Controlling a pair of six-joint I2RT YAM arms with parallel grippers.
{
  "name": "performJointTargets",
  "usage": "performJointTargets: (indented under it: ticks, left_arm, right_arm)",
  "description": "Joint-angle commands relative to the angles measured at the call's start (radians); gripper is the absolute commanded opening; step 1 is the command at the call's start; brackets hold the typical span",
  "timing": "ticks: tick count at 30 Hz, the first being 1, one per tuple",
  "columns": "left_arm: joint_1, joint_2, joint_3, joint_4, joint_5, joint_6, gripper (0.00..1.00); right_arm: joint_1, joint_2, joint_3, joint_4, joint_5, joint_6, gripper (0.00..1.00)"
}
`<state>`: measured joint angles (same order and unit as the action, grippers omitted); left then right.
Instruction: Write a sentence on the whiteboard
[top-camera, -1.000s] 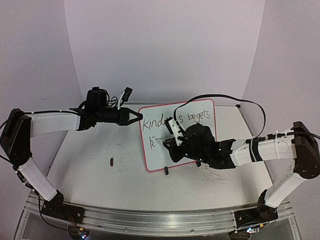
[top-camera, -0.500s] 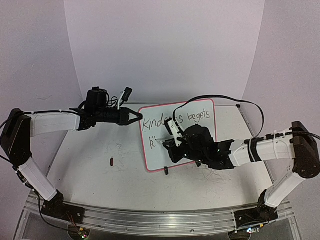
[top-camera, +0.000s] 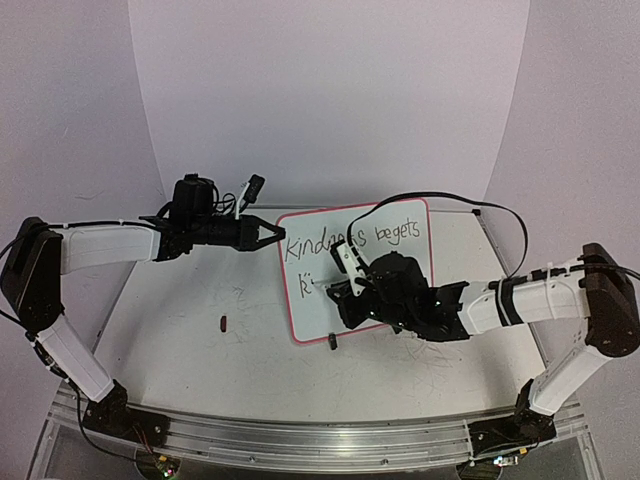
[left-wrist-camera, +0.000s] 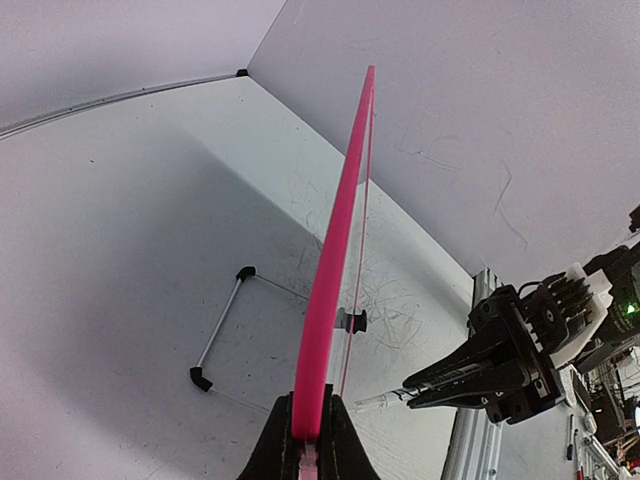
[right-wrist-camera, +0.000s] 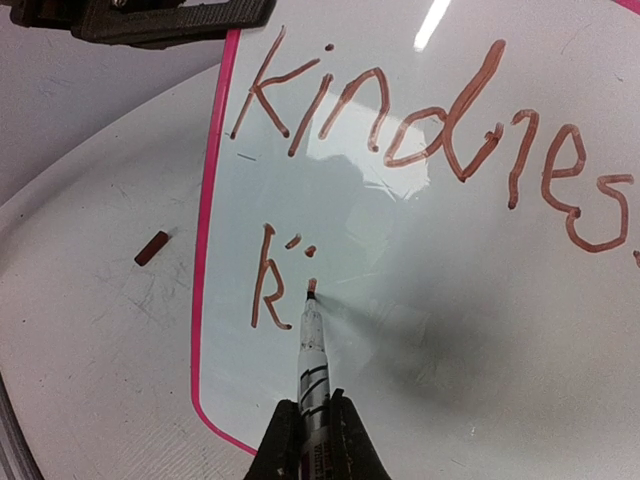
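Note:
The whiteboard (top-camera: 312, 312), white with a pink frame, stands tilted on the table. My left gripper (top-camera: 272, 236) is shut on its left edge, and the left wrist view shows the pink frame (left-wrist-camera: 335, 250) clamped between the jaws of that gripper (left-wrist-camera: 308, 425). My right gripper (top-camera: 335, 285) is shut on a white marker (right-wrist-camera: 312, 350) whose tip touches the whiteboard (right-wrist-camera: 480, 300). The sentence (right-wrist-camera: 400, 130) reads "kindness begets" (top-camera: 400, 232) on the top line. Below it are a "k" and the start of an "i", right at the tip.
A small dark red marker cap (top-camera: 223, 322) lies on the table left of the board. A black clip foot (top-camera: 332, 341) sits at the board's near edge. Behind the board lies a thin wire bracket (left-wrist-camera: 222, 325) with black ends. A black cable (top-camera: 480, 205) loops above the right arm.
My right gripper has shifted slightly over the second line, with the marker in it. The left arm and the board have not moved.

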<state>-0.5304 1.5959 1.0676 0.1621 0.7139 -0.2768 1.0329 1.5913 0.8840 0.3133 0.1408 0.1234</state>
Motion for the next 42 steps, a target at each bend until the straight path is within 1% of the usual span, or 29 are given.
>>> performJointTargets:
  ticks: [1, 14, 19, 22, 32, 42]
  left_arm:
    - [-0.014, -0.012, 0.032, -0.016, -0.016, 0.056, 0.0]
    - [-0.016, -0.011, 0.032, -0.016, -0.016, 0.056, 0.0]
    - [-0.016, -0.011, 0.031, -0.016, -0.017, 0.057, 0.0]
    - [-0.016, -0.009, 0.032, -0.016, -0.018, 0.056, 0.0]
    - [-0.016, -0.008, 0.032, -0.016, -0.021, 0.057, 0.0]
    - [-0.016, -0.011, 0.032, -0.018, -0.02, 0.059, 0.0]
  right_arm:
    - [0.002, -0.008, -0.029, -0.003, 0.013, 0.027, 0.0]
    - [0.017, -0.011, -0.037, -0.006, 0.006, 0.044, 0.0]
    - [0.017, -0.056, -0.036, 0.0, -0.033, 0.049, 0.0]
    - [0.016, -0.085, -0.034, 0.014, -0.02, 0.052, 0.0]
    - [0.01, -0.029, 0.026, 0.029, 0.045, 0.024, 0.0]
    - [-0.002, -0.012, 0.035, 0.031, 0.057, 0.021, 0.0]
